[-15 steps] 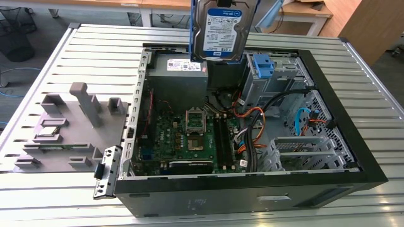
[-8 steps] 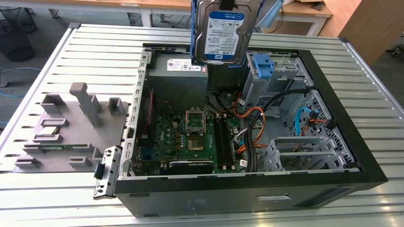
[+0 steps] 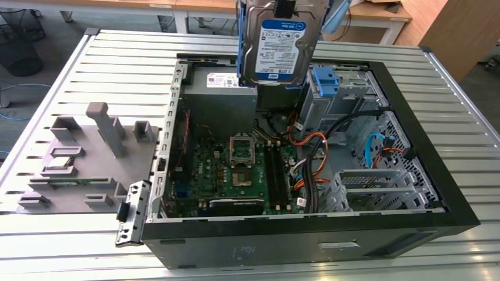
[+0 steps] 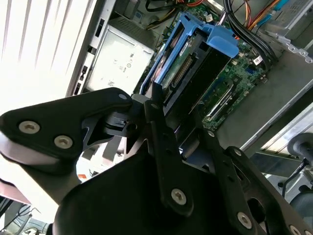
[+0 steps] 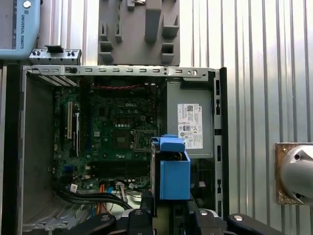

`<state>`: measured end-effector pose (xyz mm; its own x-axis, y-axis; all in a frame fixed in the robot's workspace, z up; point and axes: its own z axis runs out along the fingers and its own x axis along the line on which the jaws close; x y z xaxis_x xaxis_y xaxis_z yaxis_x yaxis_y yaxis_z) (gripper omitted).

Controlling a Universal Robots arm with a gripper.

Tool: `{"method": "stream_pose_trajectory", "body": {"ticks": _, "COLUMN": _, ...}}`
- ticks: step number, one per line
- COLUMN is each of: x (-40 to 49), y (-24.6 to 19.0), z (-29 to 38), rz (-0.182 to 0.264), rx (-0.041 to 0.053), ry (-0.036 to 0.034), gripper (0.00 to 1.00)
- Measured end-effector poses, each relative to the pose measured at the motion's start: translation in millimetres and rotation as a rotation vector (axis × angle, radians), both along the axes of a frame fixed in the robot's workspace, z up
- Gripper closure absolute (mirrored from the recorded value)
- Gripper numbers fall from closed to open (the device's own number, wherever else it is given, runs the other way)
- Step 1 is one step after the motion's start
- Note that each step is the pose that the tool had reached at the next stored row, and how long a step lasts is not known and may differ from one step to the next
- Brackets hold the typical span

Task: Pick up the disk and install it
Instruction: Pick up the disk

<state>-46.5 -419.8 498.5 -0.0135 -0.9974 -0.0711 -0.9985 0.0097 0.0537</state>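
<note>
Slatted metal tabletop point(image 3: 109, 64) carries an open computer case point(image 3: 273, 225) and, on the exterior view's left, a grey moulded fixture point(image 3: 86, 158). In the exterior view the disk point(image 3: 279, 50) hangs upright in the air above the case, near its grey power-supply box point(image 3: 221, 93), label face showing. The second wrist view adds the grip: the gripper point(image 4: 176, 107) has its black fingers point(image 4: 159, 122) pinched on the disk's two broad faces. The first wrist view looks along the disk's blue end down to the motherboard point(image 5: 117, 137).
</note>
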Motion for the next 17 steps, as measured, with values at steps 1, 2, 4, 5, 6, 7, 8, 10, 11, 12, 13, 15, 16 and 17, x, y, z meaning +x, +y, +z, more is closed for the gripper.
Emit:
{"method": "stream_pose_trajectory", "body": {"ticks": 1, "x": 0.3, "y": -1.4, "z": 0.0, "rz": 0.000, "rx": -0.0005, "ry": 0.0000, "gripper": 0.65}}
{"method": "stream_pose_trajectory", "body": {"ticks": 2, "x": 0.6, "y": -2.8, "z": -0.1, "rz": 0.000, "rx": -0.0009, "ry": 0.0000, "gripper": 0.65}}
{"method": "stream_pose_trajectory", "body": {"ticks": 4, "x": 1.2, "y": -5.5, "z": 0.0, "rz": -0.001, "rx": -0.0020, "ry": 0.0000, "gripper": 0.65}}
{"method": "stream_pose_trajectory", "body": {"ticks": 5, "x": 1.4, "y": -6.9, "z": 0.0, "rz": -0.001, "rx": -0.0022, "ry": 0.0000, "gripper": 0.65}}
{"method": "stream_pose_trajectory", "body": {"ticks": 6, "x": 1.7, "y": -8.3, "z": 0.0, "rz": -0.001, "rx": -0.0026, "ry": 0.0000, "gripper": 0.65}}
{"method": "stream_pose_trajectory", "body": {"ticks": 7, "x": 2.0, "y": -9.7, "z": 0.0, "rz": -0.002, "rx": -0.0031, "ry": 0.0001, "gripper": 0.65}}
{"method": "stream_pose_trajectory", "body": {"ticks": 8, "x": 2.4, "y": -11.3, "z": 0.0, "rz": -0.002, "rx": -0.0034, "ry": 0.0001, "gripper": 0.65}}
{"method": "stream_pose_trajectory", "body": {"ticks": 10, "x": 3.0, "y": -14.3, "z": 0.0, "rz": -0.002, "rx": -0.0041, "ry": 0.0001, "gripper": 0.65}}
{"method": "stream_pose_trajectory", "body": {"ticks": 11, "x": 3.3, "y": -15.8, "z": 0.0, "rz": -0.002, "rx": -0.0043, "ry": 0.0001, "gripper": 0.65}}
{"method": "stream_pose_trajectory", "body": {"ticks": 12, "x": 3.6, "y": -17.3, "z": 0.0, "rz": -0.003, "rx": -0.0047, "ry": 0.0001, "gripper": 0.65}}
{"method": "stream_pose_trajectory", "body": {"ticks": 13, "x": 3.9, "y": -18.8, "z": -0.1, "rz": -0.003, "rx": -0.0050, "ry": 0.0000, "gripper": 0.65}}
{"method": "stream_pose_trajectory", "body": {"ticks": 15, "x": 4.6, "y": -21.9, "z": 0.0, "rz": -0.003, "rx": -0.0057, "ry": 0.0001, "gripper": 0.65}}
{"method": "stream_pose_trajectory", "body": {"ticks": 16, "x": 4.9, "y": -23.4, "z": 0.0, "rz": -0.004, "rx": -0.0060, "ry": 0.0002, "gripper": 0.65}}
{"method": "stream_pose_trajectory", "body": {"ticks": 17, "x": 5.2, "y": -24.9, "z": 0.0, "rz": -0.004, "rx": -0.0063, "ry": 0.0002, "gripper": 0.65}}
